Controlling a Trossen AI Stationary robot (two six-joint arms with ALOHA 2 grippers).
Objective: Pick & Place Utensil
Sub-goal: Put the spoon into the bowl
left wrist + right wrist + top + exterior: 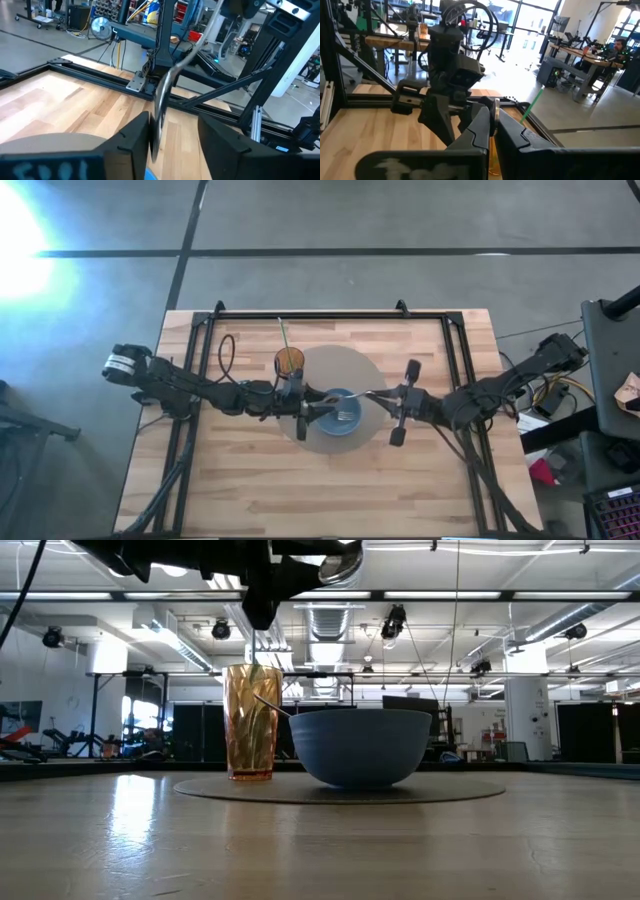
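Observation:
A silver utensil (352, 408) reaches from my right gripper (378, 395) toward the blue bowl (335, 427). The bowl stands on a round grey mat (345, 370), as the low view shows (360, 745). My right gripper (494, 120) is shut on the utensil's handle. My left gripper (322, 410) hovers over the bowl from the table's left and is open. In the left wrist view its fingers (135, 135) stand on either side of the utensil's broad head (161, 105). Whether they touch the head, I cannot tell. My right gripper pinches the utensil's thin handle (496, 107) between its two fingers, near the handle's free end. The fingers come from the table's right, roughly along the handle. The utensil slants away toward the bowl, and its head (159, 120) hangs between the left gripper's fingers.
An orange tumbler (289, 361) with a green straw (283, 332) stands on the mat just beyond and left of the bowl, close to my left gripper; the low view shows it (250, 720) beside the bowl. A black metal frame (330, 314) runs around the table's far edge and sides.

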